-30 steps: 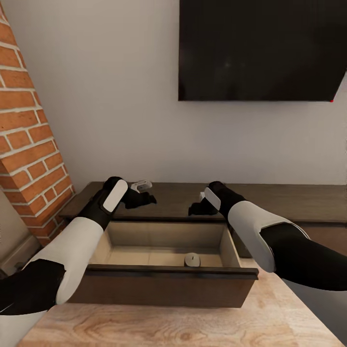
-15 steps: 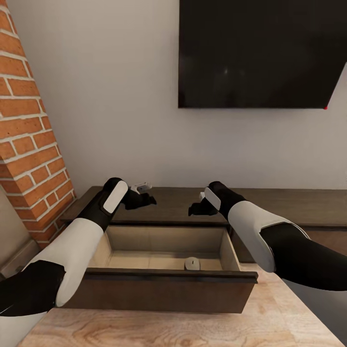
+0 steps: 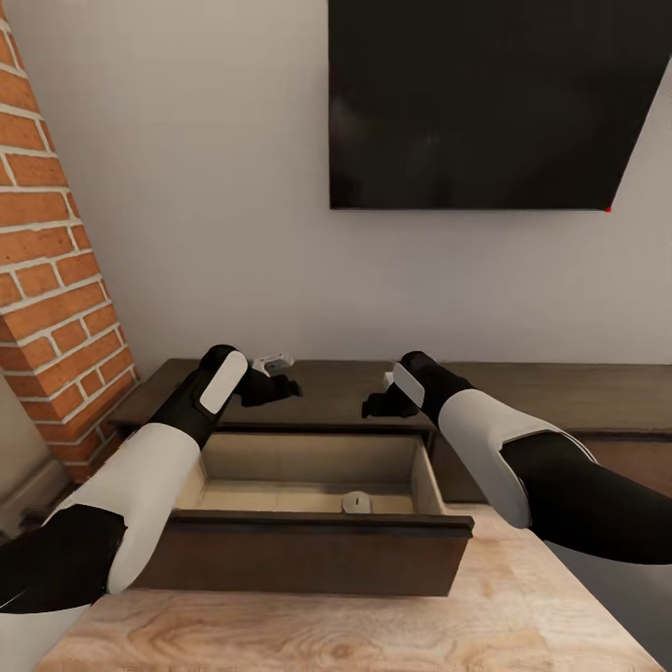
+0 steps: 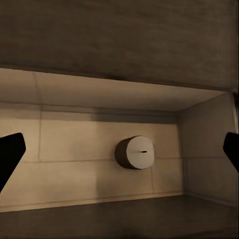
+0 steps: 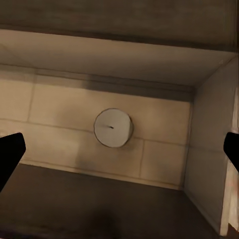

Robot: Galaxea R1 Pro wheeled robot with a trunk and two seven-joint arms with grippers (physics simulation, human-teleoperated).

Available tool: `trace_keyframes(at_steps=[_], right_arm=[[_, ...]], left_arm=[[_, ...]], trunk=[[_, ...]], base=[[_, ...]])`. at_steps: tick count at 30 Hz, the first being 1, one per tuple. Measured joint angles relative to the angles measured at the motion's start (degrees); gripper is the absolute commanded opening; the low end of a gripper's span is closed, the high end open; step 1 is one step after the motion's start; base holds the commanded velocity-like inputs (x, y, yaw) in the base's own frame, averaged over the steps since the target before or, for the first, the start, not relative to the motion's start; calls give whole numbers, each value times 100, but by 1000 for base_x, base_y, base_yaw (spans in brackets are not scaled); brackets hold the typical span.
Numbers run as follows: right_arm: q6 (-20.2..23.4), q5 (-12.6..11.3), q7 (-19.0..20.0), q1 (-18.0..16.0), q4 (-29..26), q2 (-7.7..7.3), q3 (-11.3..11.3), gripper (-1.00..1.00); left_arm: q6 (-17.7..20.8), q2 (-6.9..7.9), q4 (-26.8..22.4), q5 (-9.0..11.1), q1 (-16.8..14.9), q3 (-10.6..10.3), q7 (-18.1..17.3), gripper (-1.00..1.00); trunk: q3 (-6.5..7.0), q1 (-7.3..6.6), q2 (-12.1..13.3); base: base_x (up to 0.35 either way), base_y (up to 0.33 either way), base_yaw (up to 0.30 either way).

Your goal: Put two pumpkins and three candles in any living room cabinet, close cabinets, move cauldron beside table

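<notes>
Camera swung slightly since earlier, stubby beige candle (image 3: 356, 502) upright in open cabinet (image 3: 308, 560) drawer, left pincer (image 4: 119, 152) and right pincer (image 5: 119, 149) spread wide, empty

No readable text, labels, brands or numbers anywhere. Wall screen (image 3: 476, 103) at 1 o'clock: blank black. Open drawer (image 3: 308, 551), candle (image 3: 356, 502), brick wall (image 3: 47, 271): unmarked.

A single candle (image 3: 356, 502) is seen standing on the pale wood floor of the cabinet's (image 3: 308, 560) open drawer, at lower centre of the head view.
</notes>
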Motion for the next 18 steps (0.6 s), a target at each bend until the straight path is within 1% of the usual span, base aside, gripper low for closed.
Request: trace_keyframes(at_steps=[2,8,15,16,18], right_arm=[[0,1,-2,-1,1,56,0,100],[-5,7,-5,-1,101,63,0,100],[-12,6,-5,-2,150,63,-3,100],[-16,7,-5,-1,152,63,-2,100],[-16,6,-5,0,153,63,-3,100]], left_arm=[[-2,0,3,-1,-1,-1,2,100],[-24,-15,18,-1,1,-41,18,100],[-64,-18,204,-2,2,-269,16,100],[-169,-23,376,-7,2,-314,14,100],[-196,-25,432,-3,2,-320,13,100]], trunk=[[0,0,0],[6,0,0],[26,0,0],[29,1,0],[36,0,0]], base=[[-173,-261,-135],[-173,-264,-262],[-171,-266,-292],[-186,-264,-293],[-188,-264,-293]])
